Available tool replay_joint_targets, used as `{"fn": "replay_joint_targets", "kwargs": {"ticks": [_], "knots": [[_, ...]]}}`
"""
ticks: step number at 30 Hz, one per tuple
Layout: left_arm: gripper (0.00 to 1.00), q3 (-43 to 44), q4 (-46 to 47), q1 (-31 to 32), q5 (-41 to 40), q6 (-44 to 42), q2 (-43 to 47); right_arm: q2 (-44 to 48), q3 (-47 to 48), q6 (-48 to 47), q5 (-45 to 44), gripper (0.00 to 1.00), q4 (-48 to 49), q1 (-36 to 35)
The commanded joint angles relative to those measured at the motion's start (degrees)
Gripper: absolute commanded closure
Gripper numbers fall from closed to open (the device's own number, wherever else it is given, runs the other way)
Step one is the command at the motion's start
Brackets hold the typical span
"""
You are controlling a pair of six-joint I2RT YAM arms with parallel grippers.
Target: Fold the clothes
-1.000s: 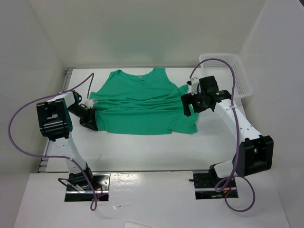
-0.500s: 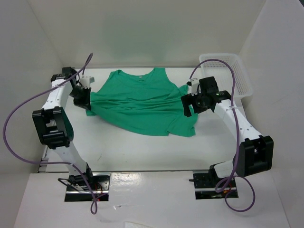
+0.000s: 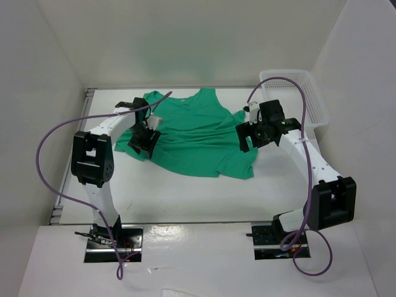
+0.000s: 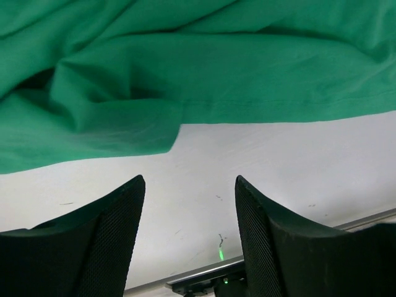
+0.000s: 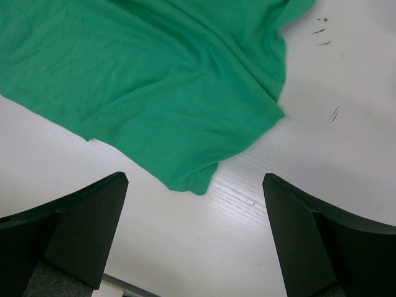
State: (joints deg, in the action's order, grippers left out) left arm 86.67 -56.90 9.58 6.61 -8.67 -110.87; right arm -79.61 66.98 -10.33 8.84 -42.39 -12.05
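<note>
Shirt (image 3: 192, 133) sits bunched mid-frame on the worktop (image 3: 185, 192), left jaws apart and empty at its left edge, right jaws wide over its right hem corner; risk: a one-layer pinch drags it askew.

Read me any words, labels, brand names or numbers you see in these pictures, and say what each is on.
No readable text anywhere.
The plain emerald-green fabric T-shirt carries no print; the white plastic mesh basket shows no label.
The small dark marks on the white table are scuffs, not writing.
</note>
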Motion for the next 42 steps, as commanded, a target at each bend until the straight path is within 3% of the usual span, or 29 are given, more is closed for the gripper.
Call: {"fn": "replay_joint_targets", "kwargs": {"ticks": [1,10,17,21,35,42], "knots": [[0.32,-0.01,3.37,-2.1,-0.91,1.55,3.9,0.95,-0.1,0.22,-0.05,0.01,2.4,0.45],[0.3,-6.77,5.49,-8.08,1.9,2.07,7.25,0.95,-0.1,0.22,-0.05,0.01,2.4,-0.6],[0.33,-8.54,5.49,-16.16,16.04,2.07,2.95,0.95,-0.1,0.22,-0.05,0.01,2.4,-0.6],[0.38,-8.54,4.96,-18.72,19.22,2.07,-1.44,0.95,-0.1,0.22,-0.57,0.01,2.4,-0.6],[0.41,-4.76,6.63,-20.48,28.63,1.98,-10.68,-1.77,-0.1,0.22,-1.11,0.01,2.93,-0.6],[0.52,-3.1,8.39,-21.63,28.63,4.45,-12.0,-2.3,-0.62,0.22,-1.63,0.01,2.93,-0.6]]}}
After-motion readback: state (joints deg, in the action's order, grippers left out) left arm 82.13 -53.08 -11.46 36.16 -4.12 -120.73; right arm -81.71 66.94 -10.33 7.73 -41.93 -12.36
